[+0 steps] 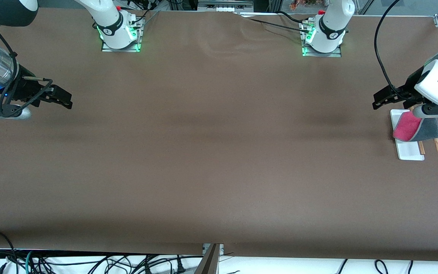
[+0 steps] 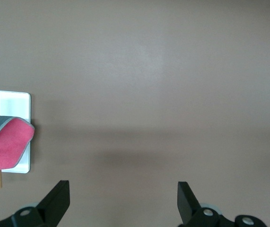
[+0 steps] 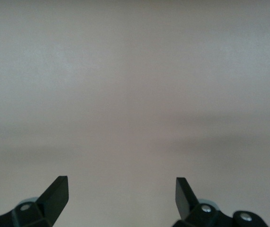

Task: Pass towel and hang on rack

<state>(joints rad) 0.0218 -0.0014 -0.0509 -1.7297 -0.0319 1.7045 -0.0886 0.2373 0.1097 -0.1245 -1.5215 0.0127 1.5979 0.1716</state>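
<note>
The towel (image 1: 413, 127), pink-red on one face and grey on the other, hangs draped over the rack at the left arm's end of the table. The rack's white base (image 1: 409, 152) and the ends of its two wooden rods (image 1: 437, 145) show under it. My left gripper (image 1: 376, 101) is open and empty, just beside the rack and clear of the towel. The left wrist view shows the towel (image 2: 7, 142), the rack base (image 2: 14, 101) and my open left gripper (image 2: 123, 187). My right gripper (image 1: 67, 101) is open and empty at the right arm's end of the table, over bare table (image 3: 120, 180).
The brown table (image 1: 219, 152) spreads between the two arms. The arm bases (image 1: 120, 34) (image 1: 323, 38) stand along the edge farthest from the front camera. Cables (image 1: 89, 262) hang below the nearest edge.
</note>
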